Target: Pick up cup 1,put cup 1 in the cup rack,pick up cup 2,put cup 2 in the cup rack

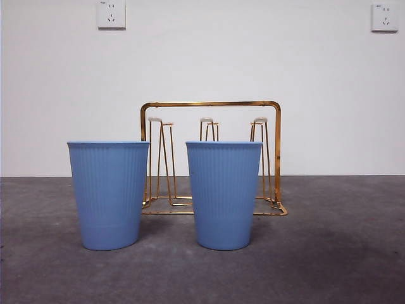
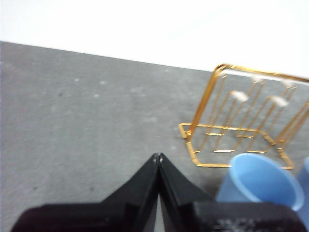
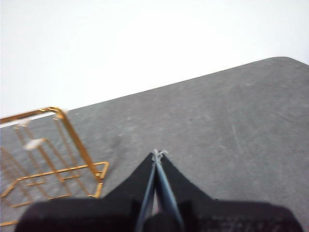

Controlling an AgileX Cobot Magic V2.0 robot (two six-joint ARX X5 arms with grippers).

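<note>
Two blue ribbed cups stand upright on the grey table in the front view, one on the left and one in the middle. Behind them stands the gold wire cup rack with pale-tipped prongs, all bare. My left gripper is shut and empty, above the table to the side of the rack and a blue cup. My right gripper is shut and empty, beside the rack's other end. Neither arm shows in the front view.
A white wall rises behind the table, with two sockets, one at the upper left and one at the upper right. The grey table stretches bare to both sides of the cups.
</note>
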